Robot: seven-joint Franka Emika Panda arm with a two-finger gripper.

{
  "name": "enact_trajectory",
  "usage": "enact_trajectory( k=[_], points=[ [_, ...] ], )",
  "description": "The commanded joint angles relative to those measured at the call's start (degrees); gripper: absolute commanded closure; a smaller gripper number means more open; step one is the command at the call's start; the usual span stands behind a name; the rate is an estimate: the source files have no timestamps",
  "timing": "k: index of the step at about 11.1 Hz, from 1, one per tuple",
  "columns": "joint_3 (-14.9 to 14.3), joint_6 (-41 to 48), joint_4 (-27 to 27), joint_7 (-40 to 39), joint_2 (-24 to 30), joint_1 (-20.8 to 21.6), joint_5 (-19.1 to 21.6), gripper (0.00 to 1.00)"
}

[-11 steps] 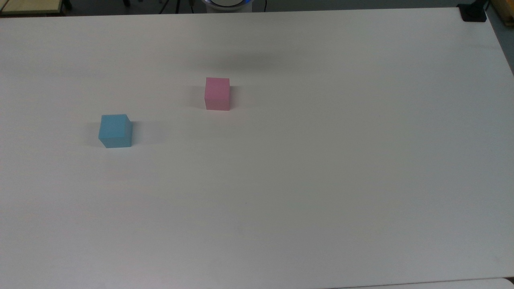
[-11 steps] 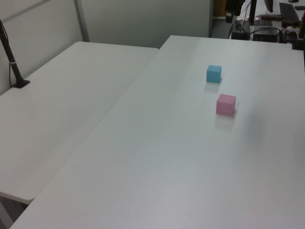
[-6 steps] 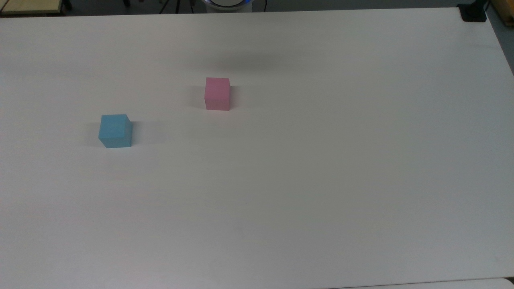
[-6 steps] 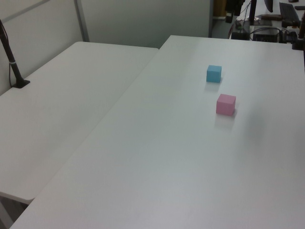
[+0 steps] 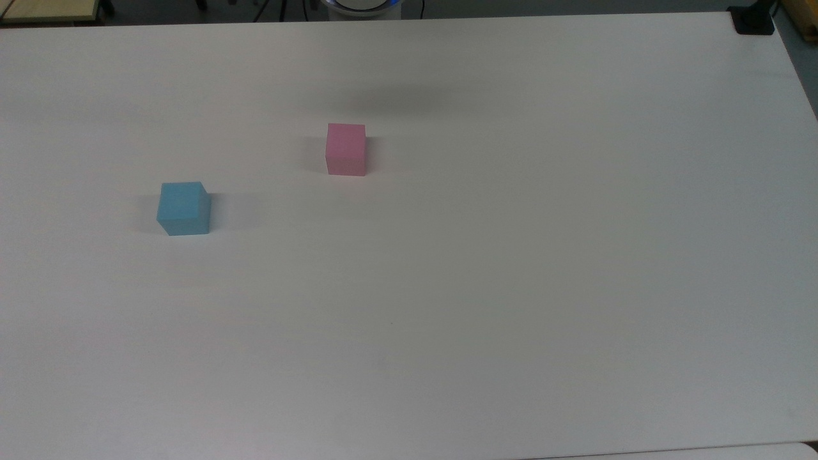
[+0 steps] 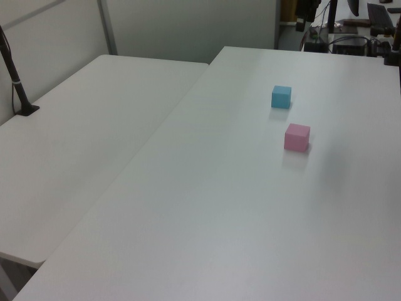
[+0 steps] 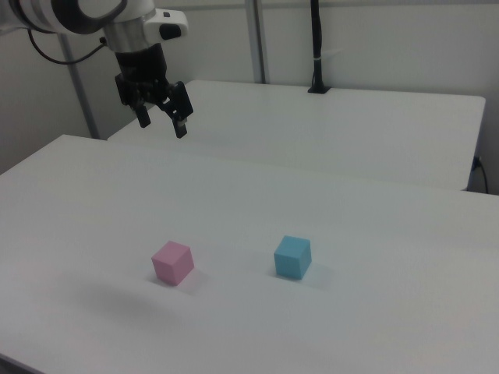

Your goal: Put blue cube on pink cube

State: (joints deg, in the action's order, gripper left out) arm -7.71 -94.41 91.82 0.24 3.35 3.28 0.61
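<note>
The blue cube (image 5: 184, 208) rests on the white table at the top view's left; it is also seen as the blue cube (image 6: 281, 96) and the blue cube (image 7: 292, 256). The pink cube (image 5: 346, 149) sits apart from it, nearer the table's middle, also seen as the pink cube (image 6: 297, 137) and the pink cube (image 7: 172, 262). In the right view my gripper (image 7: 162, 122) hangs high above the table, well up and behind the pink cube, open with nothing between its fingers.
A second white table (image 6: 81, 138) adjoins the work table (image 5: 511, 255) on the left view's left. A black post (image 7: 316, 47) stands on the second table. A black clamp (image 5: 753, 19) sits at the top view's upper right corner.
</note>
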Motion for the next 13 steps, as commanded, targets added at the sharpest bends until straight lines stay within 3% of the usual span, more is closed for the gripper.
enact_trajectory(
  k=[1,10,13],
  points=[
    [0.32,0.19,0.46,-0.24,0.34,0.32,0.0,0.0],
    [0.41,0.02,1.34,0.02,0.34,-0.38,0.0,0.0],
    [0.41,0.19,1.25,8.07,0.51,-0.38,0.09,0.0]
  ],
)
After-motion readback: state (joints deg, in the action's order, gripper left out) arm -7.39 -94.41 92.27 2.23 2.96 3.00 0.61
